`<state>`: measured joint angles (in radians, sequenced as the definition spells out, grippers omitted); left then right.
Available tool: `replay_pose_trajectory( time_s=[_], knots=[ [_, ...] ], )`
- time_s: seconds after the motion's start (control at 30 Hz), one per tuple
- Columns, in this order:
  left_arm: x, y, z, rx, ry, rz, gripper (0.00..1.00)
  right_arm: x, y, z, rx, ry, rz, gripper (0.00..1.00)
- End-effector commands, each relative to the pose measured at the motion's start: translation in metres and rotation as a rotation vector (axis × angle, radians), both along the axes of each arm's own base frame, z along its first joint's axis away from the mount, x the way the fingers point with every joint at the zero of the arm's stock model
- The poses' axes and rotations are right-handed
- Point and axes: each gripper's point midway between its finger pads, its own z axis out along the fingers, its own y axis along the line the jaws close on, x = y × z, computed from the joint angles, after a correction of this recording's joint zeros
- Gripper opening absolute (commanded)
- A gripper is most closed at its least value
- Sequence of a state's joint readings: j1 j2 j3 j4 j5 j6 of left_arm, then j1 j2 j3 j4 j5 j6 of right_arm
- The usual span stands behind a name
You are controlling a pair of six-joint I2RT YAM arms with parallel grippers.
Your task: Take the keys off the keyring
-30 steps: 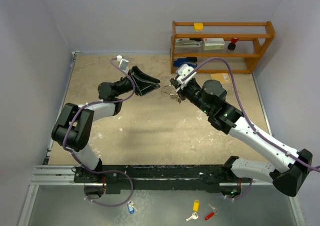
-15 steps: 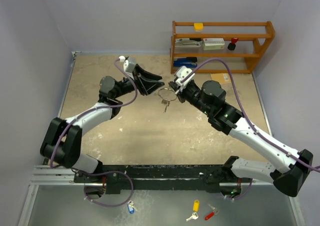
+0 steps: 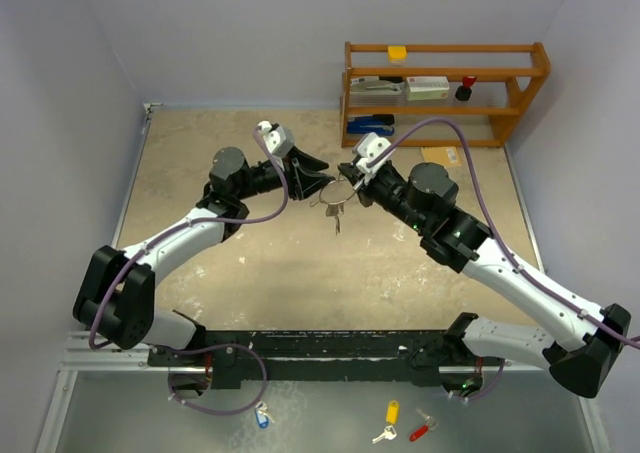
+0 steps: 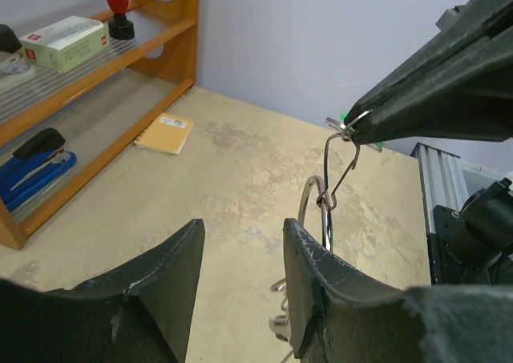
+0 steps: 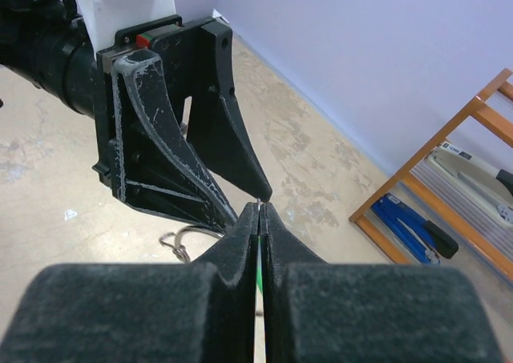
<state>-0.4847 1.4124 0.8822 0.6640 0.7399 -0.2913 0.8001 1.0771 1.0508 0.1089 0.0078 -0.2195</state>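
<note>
The keyring is a thin silver ring hanging in the air between both grippers, with small keys dangling under it. My right gripper is shut on a thin wire link at the top of the keyring; a green sliver shows between its fingers. My left gripper is open and empty, with its right finger just in front of the ring. The keys are mostly hidden behind that finger. The ring also shows in the right wrist view.
A wooden shelf with a blue stapler, boxes and a red-topped stamp stands at the back right. A tan notepad lies beside it. Yellow-, red- and blue-tagged keys lie in front of the arm rail.
My left gripper has moved right, up to the keyring. The ring and its keys have shifted slightly in the right gripper's hold.
</note>
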Motion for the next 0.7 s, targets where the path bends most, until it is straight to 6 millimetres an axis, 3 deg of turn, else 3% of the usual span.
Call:
replay_pose_trajectory(
  time_s=[0.0, 0.17, 0.43, 0.67],
  knots=[
    [-0.009, -0.001, 0.018, -0.048, -0.082, -0.044, 0.42, -0.011, -0.005, 0.054, 0.117, -0.098, 0.018, 0.0],
    [-0.024, -0.002, 0.038, -0.143, -0.108, -0.104, 0.43, -0.012, -0.004, 0.054, 0.119, -0.093, 0.023, 0.0],
    [-0.003, 0.017, 0.047, -0.147, -0.142, 0.102, 0.47, -0.015, -0.002, 0.055, 0.126, -0.092, 0.038, 0.0],
    [-0.015, 0.015, 0.061, -0.164, -0.168, 0.046, 0.48, -0.016, 0.0, 0.054, 0.126, -0.089, 0.045, 0.0]
  ],
)
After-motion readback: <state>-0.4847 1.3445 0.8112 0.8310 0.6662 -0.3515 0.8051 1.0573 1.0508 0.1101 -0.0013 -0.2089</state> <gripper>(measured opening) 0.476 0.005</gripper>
